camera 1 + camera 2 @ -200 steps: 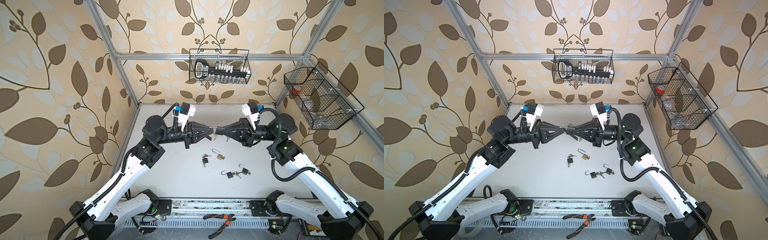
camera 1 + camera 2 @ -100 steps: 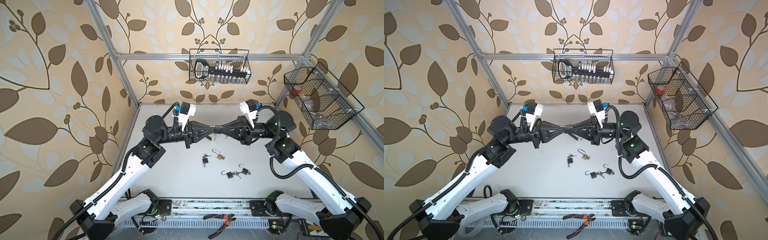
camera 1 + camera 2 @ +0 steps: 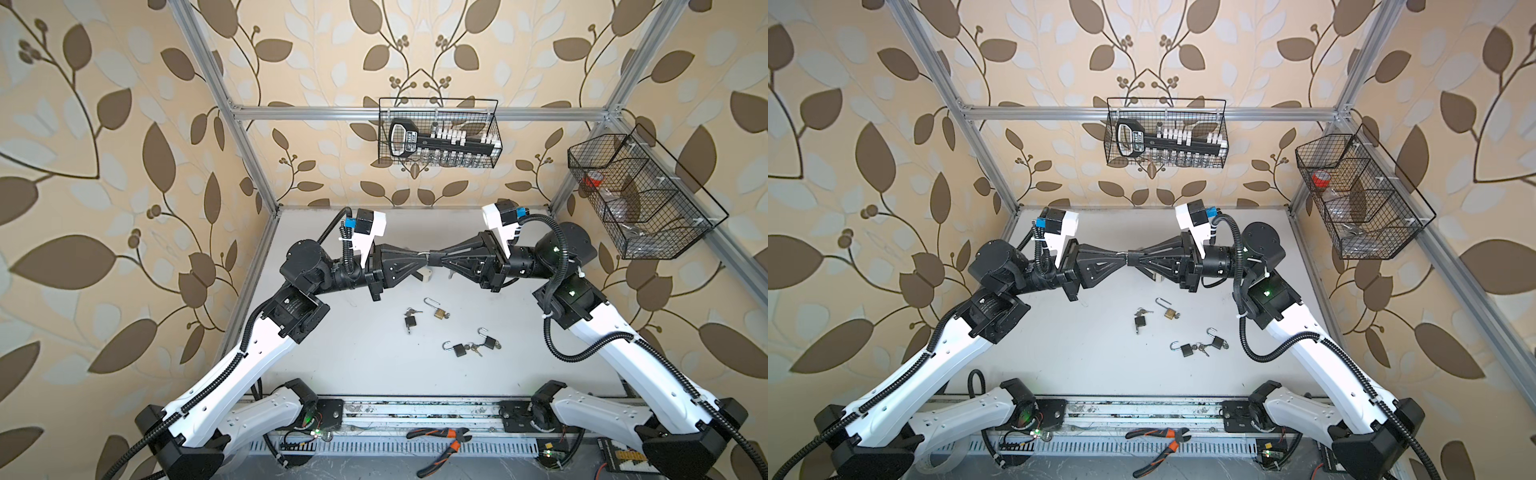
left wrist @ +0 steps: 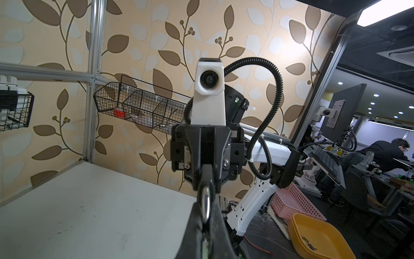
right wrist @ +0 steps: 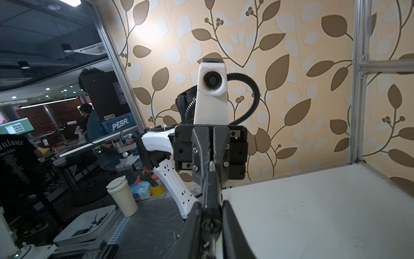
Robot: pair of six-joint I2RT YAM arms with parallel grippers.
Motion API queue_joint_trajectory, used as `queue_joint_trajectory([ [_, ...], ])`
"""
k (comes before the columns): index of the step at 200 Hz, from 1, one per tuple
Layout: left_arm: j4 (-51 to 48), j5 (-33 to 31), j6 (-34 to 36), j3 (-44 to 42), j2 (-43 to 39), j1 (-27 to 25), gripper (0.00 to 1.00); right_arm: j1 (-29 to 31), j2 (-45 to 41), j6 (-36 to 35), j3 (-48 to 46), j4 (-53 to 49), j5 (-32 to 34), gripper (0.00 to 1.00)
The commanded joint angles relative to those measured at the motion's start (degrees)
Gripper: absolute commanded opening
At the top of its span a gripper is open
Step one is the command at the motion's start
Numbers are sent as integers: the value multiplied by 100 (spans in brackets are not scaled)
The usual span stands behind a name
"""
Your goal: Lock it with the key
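The padlock (image 4: pixel 205 197) is held above the table (image 3: pixel 332 353), its shackle clamped in the closed left gripper (image 4: pixel 206 215). The right gripper (image 5: pixel 211 203) meets it tip to tip, fingers parted around the dark body; the key cannot be made out there.

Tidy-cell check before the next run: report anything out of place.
Orange-handled pliers lie loose across the slotted cable duct in front of the table: a stray tool, no part of the task.
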Motion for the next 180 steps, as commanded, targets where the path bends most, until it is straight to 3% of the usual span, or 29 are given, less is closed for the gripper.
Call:
queue_joint_trajectory([
  [1, -18, 278, -194, -29, -135, 289, 0, -217, -335, -359, -137, -174, 315, 61],
  [42, -288, 446, -54, -21, -292, 438, 0, -687, -581, -216, -281, -343, 291, 63],
  [93, -121, 858, -193, 63, -160, 435, 0, -694, -79, -46, 262, -918, -823, 46],
  [129, -27, 985, -259, 75, -107, 426, 0, -669, 39, 387, 190, -419, -1288, 46],
  [180, 11, 1043, -271, 85, -68, 406, 0, -464, 188, 329, 271, -455, -1350, 41],
])
